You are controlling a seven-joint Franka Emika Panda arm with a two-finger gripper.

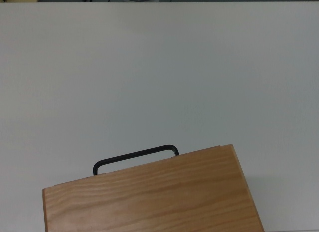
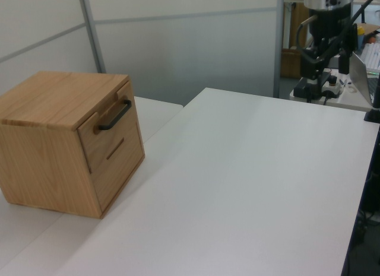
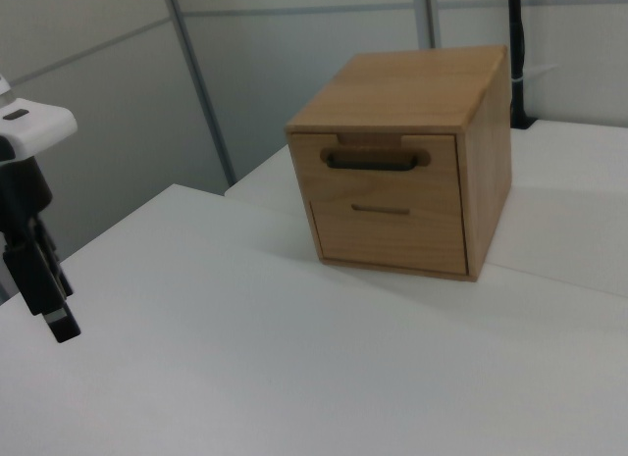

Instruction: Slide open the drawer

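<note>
Light wooden drawer (image 3: 388,169) with thin black bar handle (image 3: 372,162), shut flush in wooden cabinet (image 3: 483,132). Black two-finger gripper (image 3: 51,314) well apart; fingers fully open.

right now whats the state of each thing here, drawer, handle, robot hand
drawer: shut, its front flush with the cabinet face
handle: untouched, nothing gripping it
lower panel: shut, flush as well
cabinet: upright on the table, top bare
hand: far from the cabinet, hanging above the table, holding nothing
table: bare between hand and cabinet
</note>
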